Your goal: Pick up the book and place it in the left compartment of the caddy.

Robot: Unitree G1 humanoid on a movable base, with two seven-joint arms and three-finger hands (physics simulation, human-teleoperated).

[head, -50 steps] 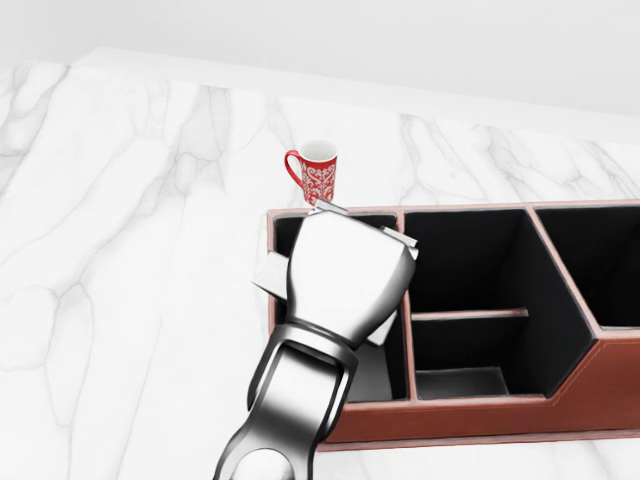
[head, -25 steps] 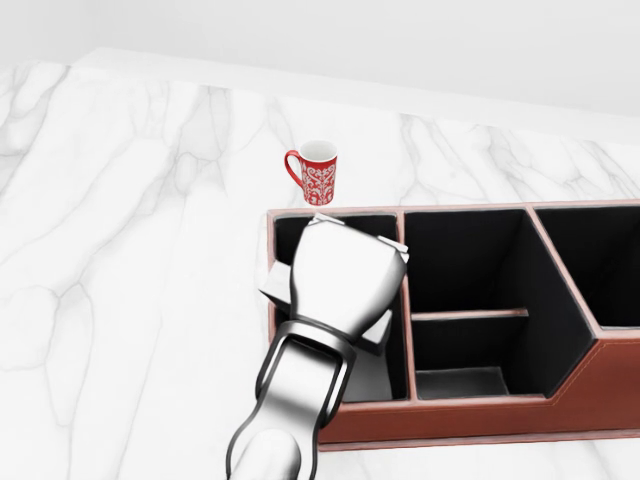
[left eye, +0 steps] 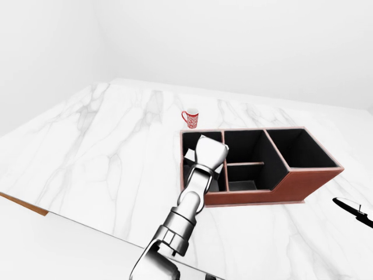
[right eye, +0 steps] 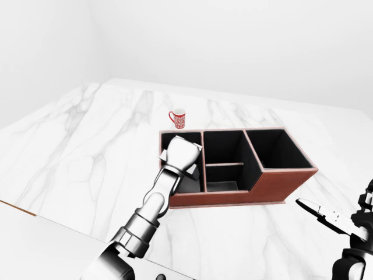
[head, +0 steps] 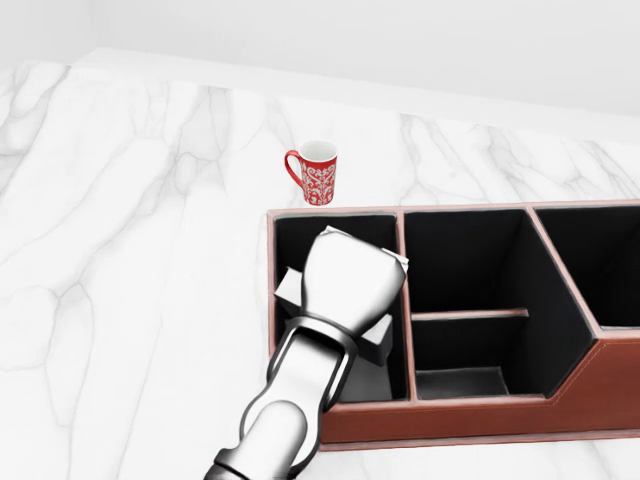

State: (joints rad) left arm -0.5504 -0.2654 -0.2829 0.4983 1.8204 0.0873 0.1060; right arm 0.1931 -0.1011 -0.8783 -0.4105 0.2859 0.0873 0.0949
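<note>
1. Since the frames a second ago, the left hand [head: 345, 280] has sunk lower over the left compartment of the caddy [head: 480, 420], and the book [head: 290, 290] has dropped further inside with it.
2. Left arm enters the head view from the bottom edge; the wrist covers the caddy's near wall.
3. Left hand: seen from behind, fingers hidden by the palm housing; cannot tell whether it grips the book or has let go.
4. Book: white corners show at either side of the hand, tilted, within the left compartment.
5. Right hand [right eye: 326, 217] sits low at the right of the right-eye view, well apart from the caddy, fingers spread.
6. Red patterned mug [head: 314, 173] stands upright on the marble worktop [head: 130, 250], just beyond the caddy's far left corner.
</note>
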